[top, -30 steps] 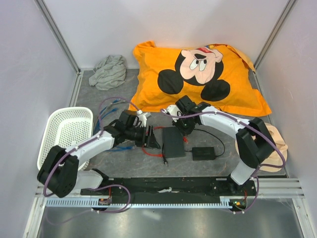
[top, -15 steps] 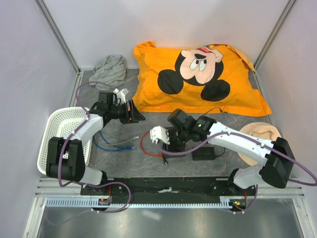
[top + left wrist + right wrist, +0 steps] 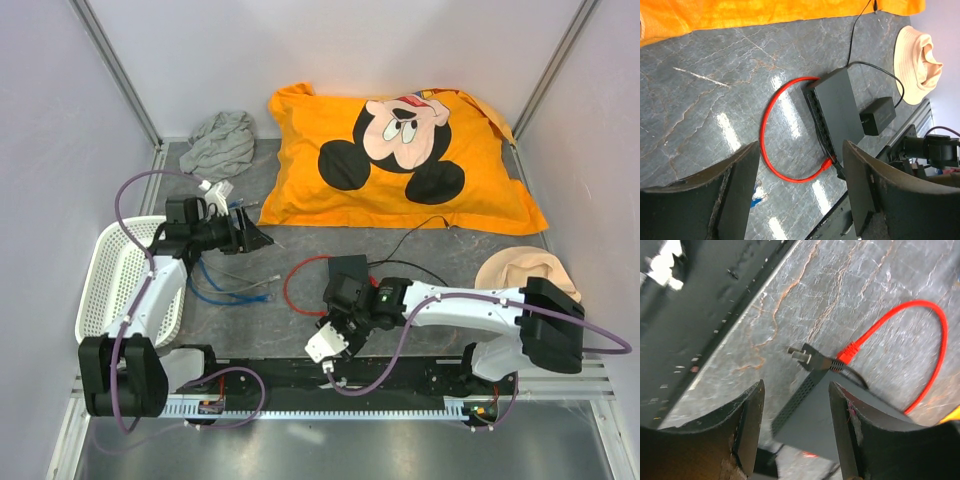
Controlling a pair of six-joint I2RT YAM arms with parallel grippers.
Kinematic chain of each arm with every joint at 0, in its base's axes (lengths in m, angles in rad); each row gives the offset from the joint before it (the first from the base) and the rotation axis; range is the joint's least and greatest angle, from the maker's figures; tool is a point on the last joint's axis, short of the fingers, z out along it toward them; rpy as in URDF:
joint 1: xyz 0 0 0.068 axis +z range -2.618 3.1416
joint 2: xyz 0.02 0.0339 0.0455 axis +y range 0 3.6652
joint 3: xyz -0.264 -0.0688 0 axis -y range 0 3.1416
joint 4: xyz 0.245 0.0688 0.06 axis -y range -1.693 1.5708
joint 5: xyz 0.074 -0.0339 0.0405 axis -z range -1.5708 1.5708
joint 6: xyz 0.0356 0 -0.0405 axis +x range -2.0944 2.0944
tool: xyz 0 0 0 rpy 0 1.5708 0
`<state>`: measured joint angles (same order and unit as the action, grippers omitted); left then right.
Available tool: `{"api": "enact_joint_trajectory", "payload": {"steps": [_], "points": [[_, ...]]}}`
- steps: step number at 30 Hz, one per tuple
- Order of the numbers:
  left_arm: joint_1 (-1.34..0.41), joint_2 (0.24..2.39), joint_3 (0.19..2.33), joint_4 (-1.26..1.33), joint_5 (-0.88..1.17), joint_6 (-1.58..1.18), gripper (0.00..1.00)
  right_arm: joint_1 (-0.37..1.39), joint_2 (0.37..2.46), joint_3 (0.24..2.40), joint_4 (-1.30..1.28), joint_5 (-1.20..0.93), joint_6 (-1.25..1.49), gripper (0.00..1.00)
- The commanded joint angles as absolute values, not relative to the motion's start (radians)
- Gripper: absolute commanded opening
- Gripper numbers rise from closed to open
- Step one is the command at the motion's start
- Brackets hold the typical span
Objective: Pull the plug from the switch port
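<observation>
Switch (image 3: 352,268) lies flat on the grey surface (image 3: 450,255), centre, near the front rail, its near end partly under the right arm. Port row runs along its left long edge. Red cable (image 3: 292,285) loops out from the far end of that row and curves back to the near end. Red plug (image 3: 847,354) sits at the near corner of the port edge and looks seated, but I cannot tell for sure. Black two-prong plug (image 3: 807,359) lies on the surface just beside the red one, prongs pointing away from the switch.

Right end effector (image 3: 796,405) is spread wide and holds nothing. In the wrist view the near corner of the switch sits between its fingers (image 3: 747,430); contact cannot be told.

Left end effector (image 3: 800,200) is also wide and holds nothing, up over the left rear of the surface and well apart from the switch.

Power brick (image 3: 877,116) is just right of the switch, with a thin black cord running from it. Blue cable (image 3: 225,290) is left of the red loop. White basket (image 3: 135,270) is at the left edge, grey cloth (image 3: 220,145) at rear left, orange pillow (image 3: 400,150) at the rear, and tan hat (image 3: 525,275) at the right.
</observation>
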<state>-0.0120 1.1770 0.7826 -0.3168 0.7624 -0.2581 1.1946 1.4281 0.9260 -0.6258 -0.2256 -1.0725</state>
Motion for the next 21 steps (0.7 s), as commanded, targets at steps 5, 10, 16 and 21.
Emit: {"api": "enact_joint_trajectory", "payload": {"steps": [5,10,16,21], "points": [[0.048,1.104,0.735,-0.305,0.782,-0.227,0.75,1.232,1.52,0.885,-0.43,-0.137,-1.308,0.61],[0.049,1.094,0.71,-0.288,0.778,-0.232,0.76,1.247,1.581,0.89,-0.345,-0.098,-1.312,0.6],[0.057,1.103,0.713,-0.285,0.772,-0.233,0.76,1.246,1.604,0.933,-0.231,-0.059,-1.139,0.49],[0.058,1.134,0.735,-0.29,0.782,-0.233,0.75,1.146,1.646,1.136,-0.104,0.048,-0.852,0.33]]}}
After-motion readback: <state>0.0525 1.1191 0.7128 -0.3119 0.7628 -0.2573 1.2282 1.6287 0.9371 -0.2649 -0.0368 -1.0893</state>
